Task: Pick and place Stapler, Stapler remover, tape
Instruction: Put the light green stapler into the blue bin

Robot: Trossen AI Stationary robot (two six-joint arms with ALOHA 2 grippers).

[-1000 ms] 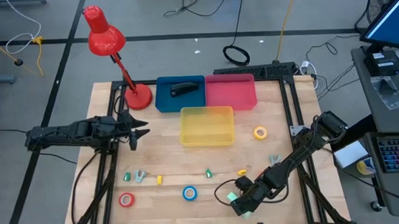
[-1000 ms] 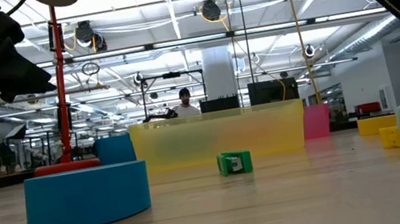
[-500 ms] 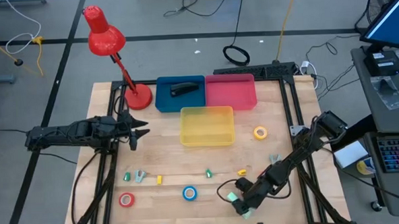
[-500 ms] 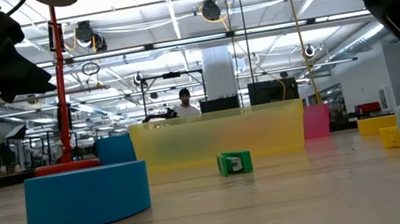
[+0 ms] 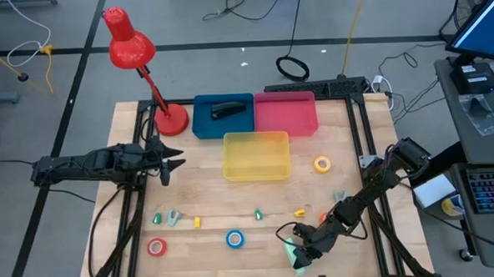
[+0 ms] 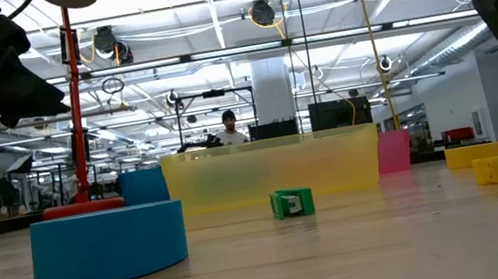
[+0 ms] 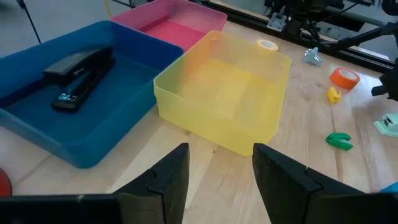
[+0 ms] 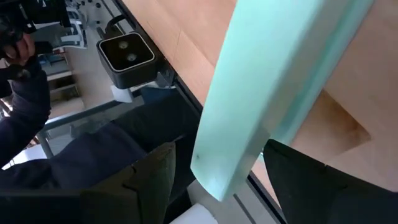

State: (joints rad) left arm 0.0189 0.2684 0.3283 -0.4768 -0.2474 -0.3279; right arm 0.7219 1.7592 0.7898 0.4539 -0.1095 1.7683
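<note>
Right gripper (image 5: 298, 255) jaws open at mint stapler (image 8: 267, 93) at the table (image 5: 200, 203) edge beyond yellow bin (image 5: 256, 155); left gripper (image 5: 171, 165) jaws apart beside that bin.

arms: two, dark, jointed (black cable looping off the right one) | pincer fingers (image 7: 171, 180): dark, flat, angular

Black stapler (image 7: 81, 74) lying in blue bin (image 7: 37, 134); yellow bin (image 7: 217, 134) and pink bin (image 7: 171, 22) beside it; orange tape (image 7: 344, 78) farther off on counter (image 7: 298, 130); jaws apart, nothing between.
</note>
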